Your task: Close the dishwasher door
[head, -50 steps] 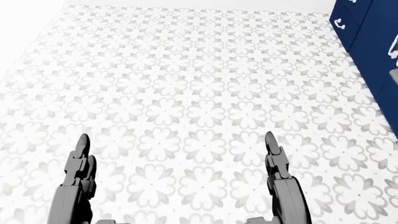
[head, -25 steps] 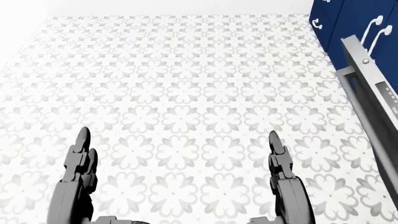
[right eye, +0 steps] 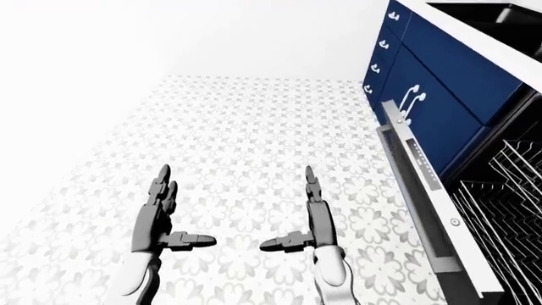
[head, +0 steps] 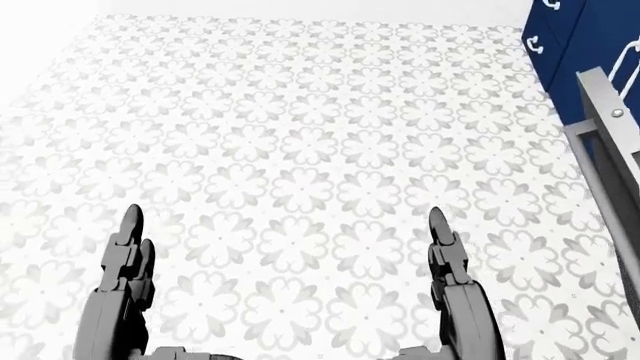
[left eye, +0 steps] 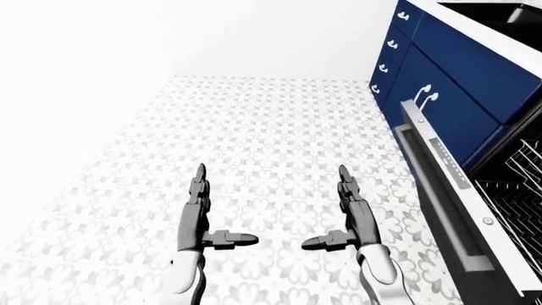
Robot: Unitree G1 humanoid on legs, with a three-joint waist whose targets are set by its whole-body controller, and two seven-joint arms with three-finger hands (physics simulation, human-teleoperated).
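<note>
Right of the right hand [left eye: 351,216], well apart: dishwasher door [left eye: 440,203] hanging open, wire rack [left eye: 513,190] beyond it, the rack seen only in the eye views. Left hand [left eye: 196,213] level with the right, both over the patterned floor [left eye: 254,127], fingers straight, thumbs pointing inward, holding nothing. Above the door, blue cabinets [left eye: 449,70] under a counter [right eye: 474,32]. Head view: part of the grey door, blue cabinets, patterned floor and the hands' fingers.

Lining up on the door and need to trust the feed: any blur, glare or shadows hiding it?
Left-eye view: sharp, evenly lit render, no glare; the open grey dishwasher door reads clearly beside the navy cabinets. Head view: equally crisp, but it shows mostly patterned floor tile, the door cropped at the right edge.
</note>
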